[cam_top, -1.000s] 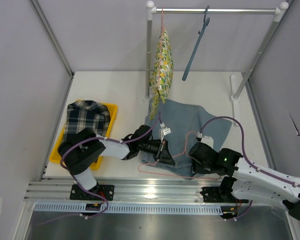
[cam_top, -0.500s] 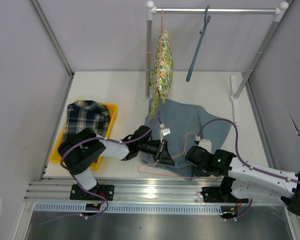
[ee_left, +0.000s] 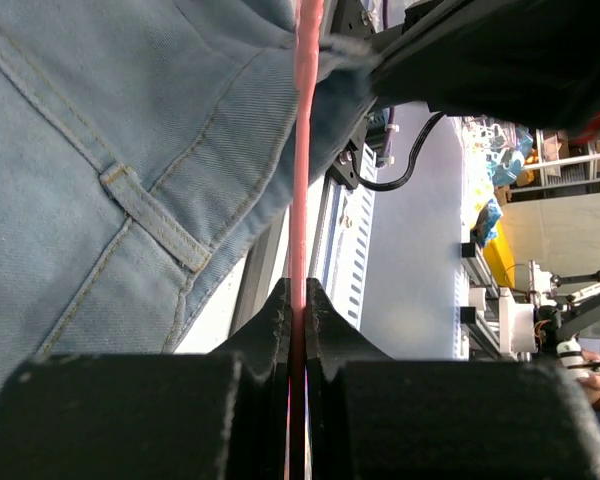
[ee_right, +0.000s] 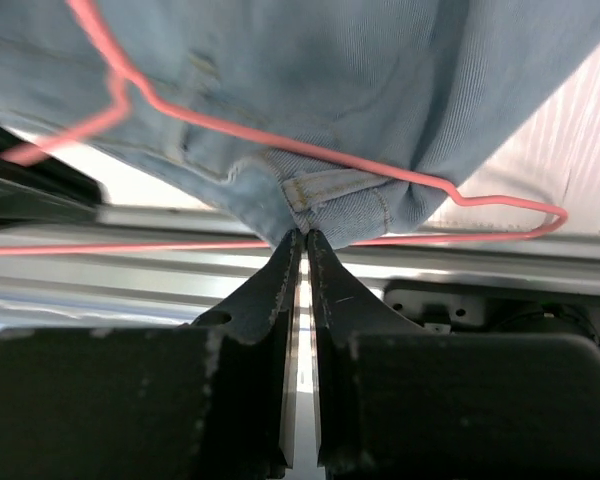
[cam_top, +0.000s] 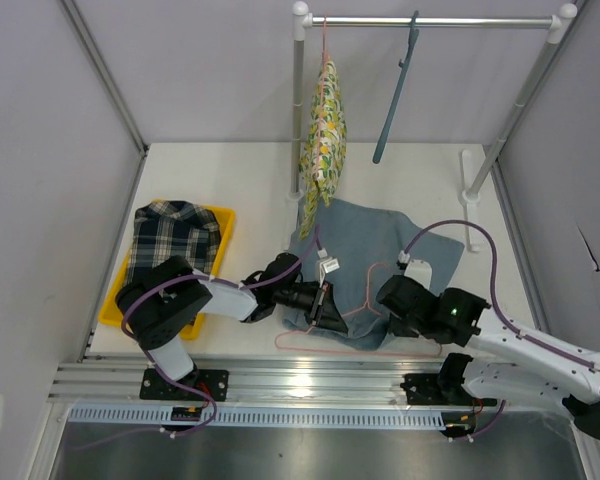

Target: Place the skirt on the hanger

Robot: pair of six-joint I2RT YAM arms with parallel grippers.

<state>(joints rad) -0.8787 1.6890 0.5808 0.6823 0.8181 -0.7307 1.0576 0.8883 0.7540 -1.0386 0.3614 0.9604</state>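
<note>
White table (cam_top: 230, 170), contents listed outward from your grippers.
- Your left gripper (ee_left: 297, 292): jaws clamped on the table hanger (ee_left: 305, 150), a pink wire; denim skirt (cam_top: 380, 235) beneath and beyond.
- Your right gripper (ee_right: 298, 236), just to its right: jaws pressed nearly together, tips pinching the denim hem.
- Left of your left gripper: plaid shirt (cam_top: 175, 235) in a yellow tray (cam_top: 225, 215).
- Far beyond both, on the rail (cam_top: 430, 20): skirt (cam_top: 325, 130) draped on the pink hanger (cam_top: 325, 40), with a blue-grey hanger (cam_top: 395, 90) to its right.

Top view over table (cam_top: 230, 170), wrist views close on denim skirt (cam_top: 380, 235)
</note>
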